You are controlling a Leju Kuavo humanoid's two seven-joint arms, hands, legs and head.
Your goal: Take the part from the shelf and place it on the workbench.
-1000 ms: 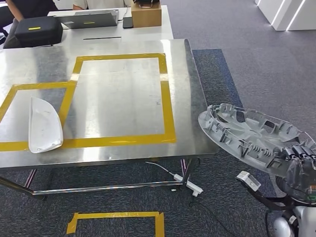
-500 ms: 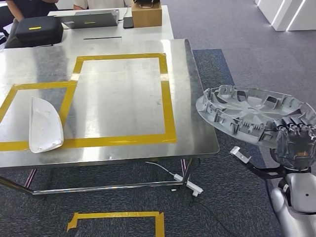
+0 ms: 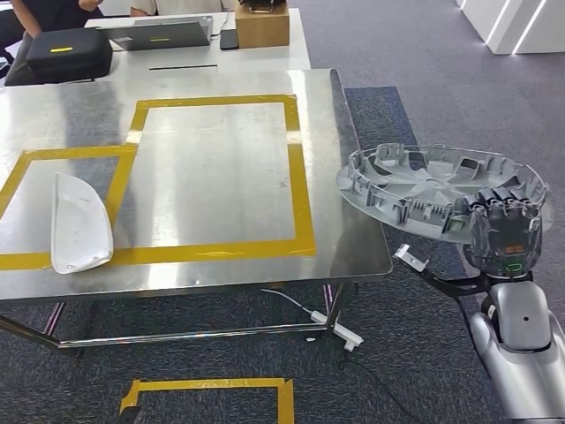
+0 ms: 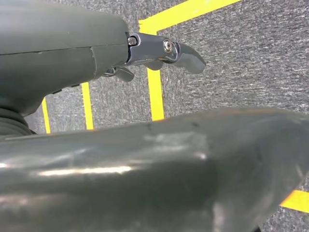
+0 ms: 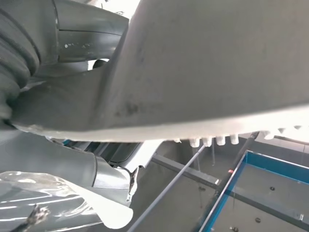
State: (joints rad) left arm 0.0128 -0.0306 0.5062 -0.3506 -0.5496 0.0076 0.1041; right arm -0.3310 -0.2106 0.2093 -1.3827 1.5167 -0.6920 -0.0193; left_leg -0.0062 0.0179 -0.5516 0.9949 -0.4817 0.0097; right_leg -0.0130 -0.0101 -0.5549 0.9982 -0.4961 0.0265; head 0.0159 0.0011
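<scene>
The grey, ribbed, disc-shaped part hung nearly level just past the workbench's right edge, gripped at its rim by the right hand, while the left wrist view showed the left hand apparently empty over carpet

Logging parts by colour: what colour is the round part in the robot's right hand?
Grey, best seen in the head view: round part, right hand.
</scene>
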